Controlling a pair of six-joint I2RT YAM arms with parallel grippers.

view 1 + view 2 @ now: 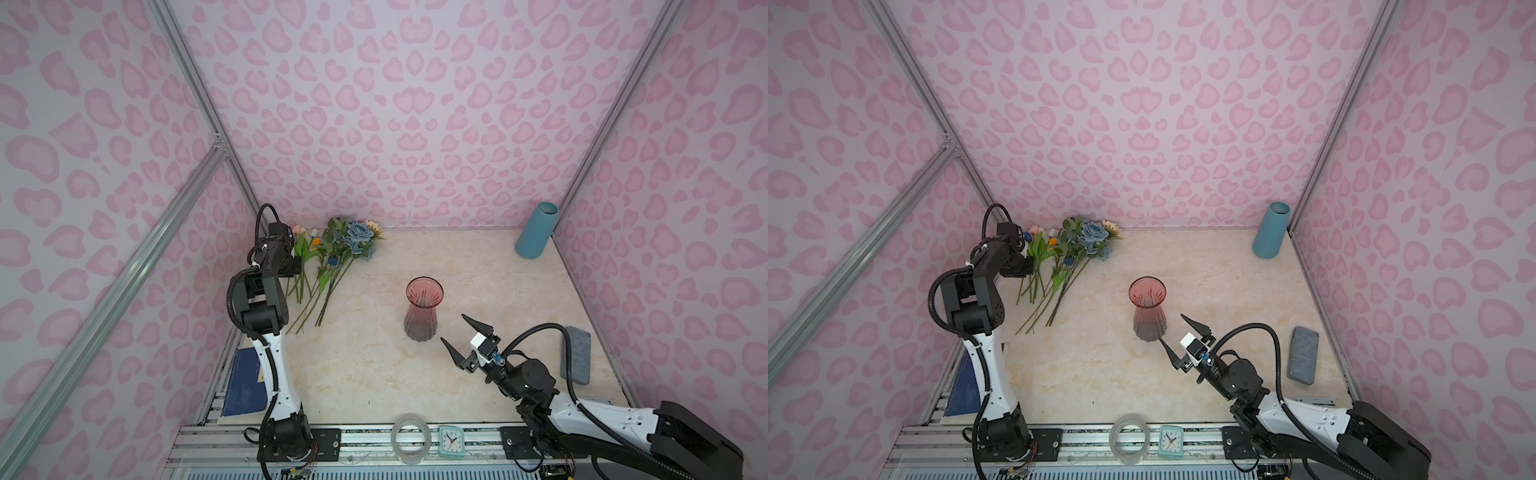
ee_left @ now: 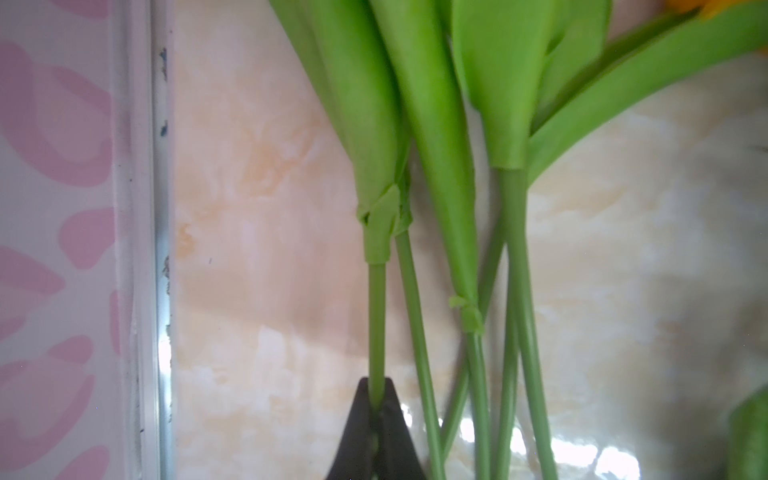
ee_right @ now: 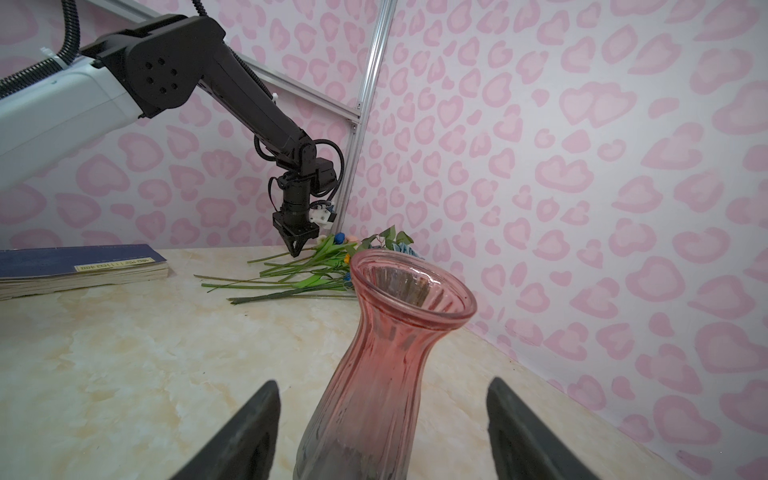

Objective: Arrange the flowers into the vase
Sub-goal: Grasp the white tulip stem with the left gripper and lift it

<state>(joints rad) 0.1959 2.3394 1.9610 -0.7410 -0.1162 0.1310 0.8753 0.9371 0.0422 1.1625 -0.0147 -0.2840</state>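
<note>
The flowers point(image 1: 332, 257) point(image 1: 1067, 257) lie in a bunch at the table's back left, blooms toward the back wall, stems toward the front. My left gripper point(image 2: 377, 386) is shut on one thin green stem point(image 2: 377, 316) at the bunch's left edge. In the right wrist view it point(image 3: 296, 249) points down at the flowers point(image 3: 316, 270); both top views hide its fingers under the wrist. The pink glass vase point(image 1: 424, 307) point(image 1: 1147, 309) point(image 3: 395, 332) stands upright and empty at mid-table. My right gripper point(image 1: 452, 328) point(image 1: 1171, 328) is open well above the table, pointing sideways at the vase, not touching.
A teal cylinder point(image 1: 536, 237) stands in the back right corner. A grey block point(image 1: 575, 353) lies by the right wall, a blue book point(image 1: 245, 382) by the left arm's base. A tape roll point(image 1: 411, 442) and small clock point(image 1: 451, 441) sit on the front rail.
</note>
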